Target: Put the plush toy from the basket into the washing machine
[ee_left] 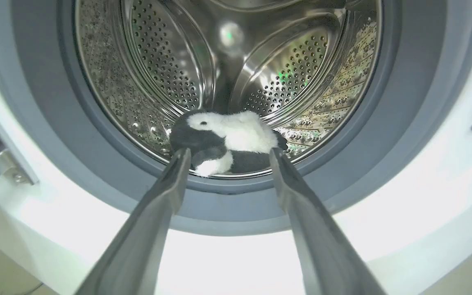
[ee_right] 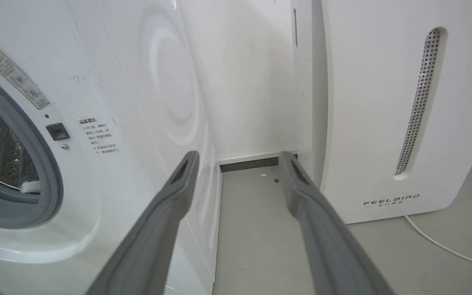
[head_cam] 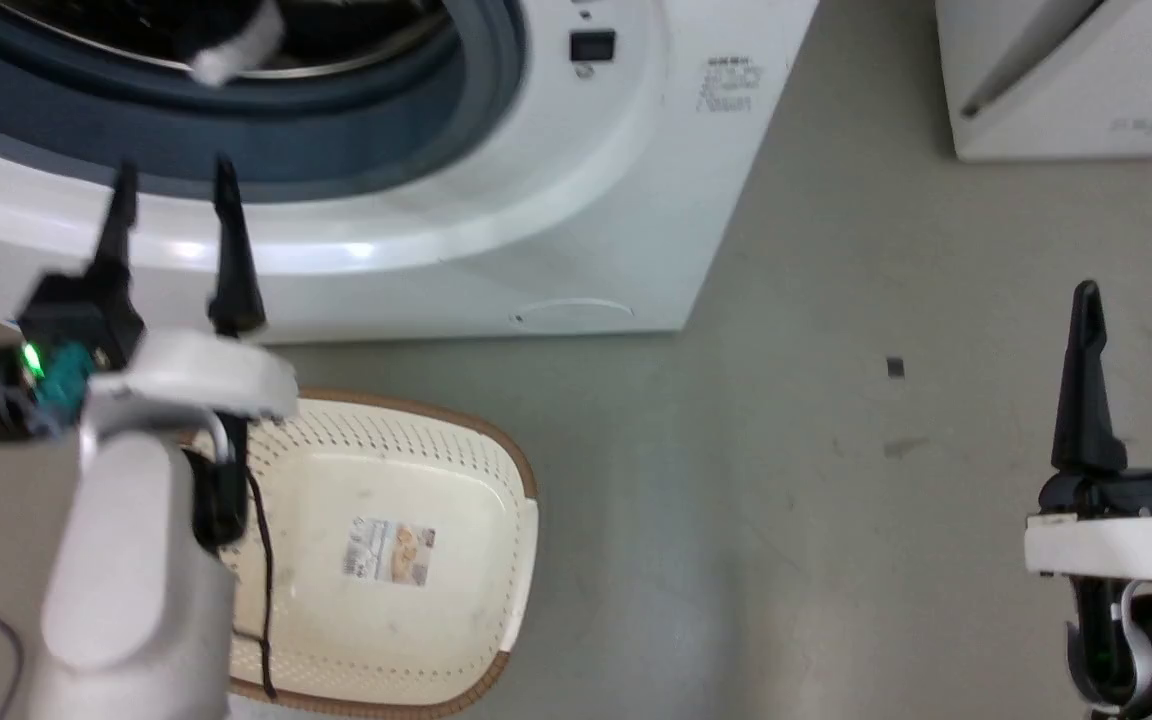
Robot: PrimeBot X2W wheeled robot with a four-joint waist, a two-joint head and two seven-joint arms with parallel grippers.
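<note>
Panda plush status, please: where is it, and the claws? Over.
Left gripper open, empty, facing the porthole; right gripper open over floor. Fluffy white-and-black panda plush lying in white washing machine's steel drum. Cream perforated basket empty. Nothing blocking.

Open washing machine mouth before left claw, plush toy just inside.

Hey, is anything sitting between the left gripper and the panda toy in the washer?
Nothing visible. The panda toy lies in the open drum of the washer, and the left gripper, open, points straight at it.
</note>
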